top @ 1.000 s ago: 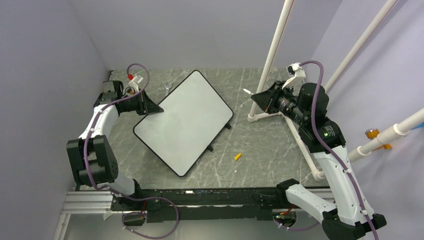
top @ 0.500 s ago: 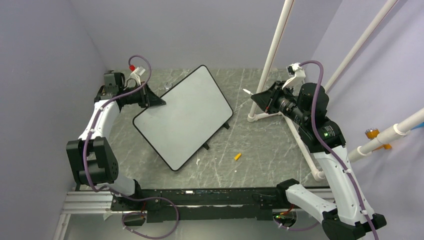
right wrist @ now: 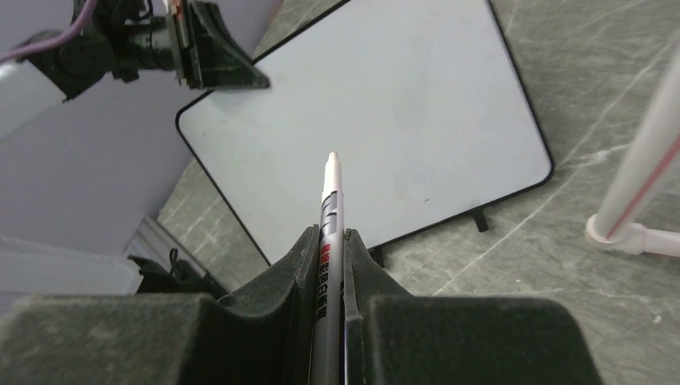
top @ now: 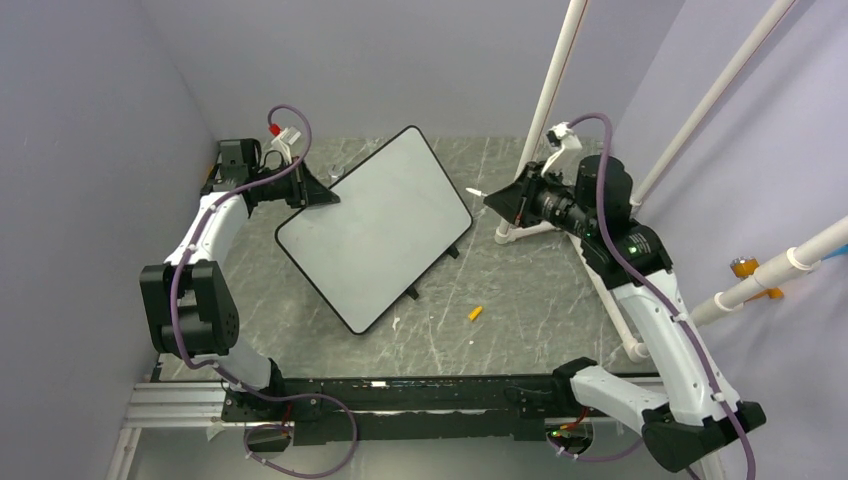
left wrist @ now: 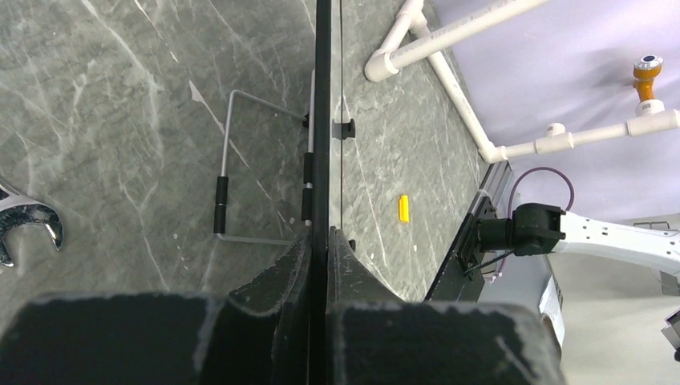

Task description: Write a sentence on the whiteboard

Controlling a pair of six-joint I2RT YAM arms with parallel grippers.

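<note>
On one edge of the whiteboard (top: 380, 240) the left gripper (top: 322, 197) pinched thinly, and the right gripper (right wrist: 329, 234) clamped the marker (right wrist: 331, 188), so pen pressure might have twisted it loose.

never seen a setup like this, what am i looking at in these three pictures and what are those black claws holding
These are two robot arms bolted to the near edge of a grey table. The overhead picture comes from a fixed camera above and behind them. The other two come from small cameras on each wrist, looking out along the claws. The left gripper is shut on the edge of the whiteboard, so its wrist view shows the board edge-on. The right gripper is shut on a marker, which points toward the board but is not yet on it. The board is blank: no sentence so far. On the table lie a small yellow piece, perhaps the marker's cap, and a wrench. A white pipe frame stands at the right.
</note>
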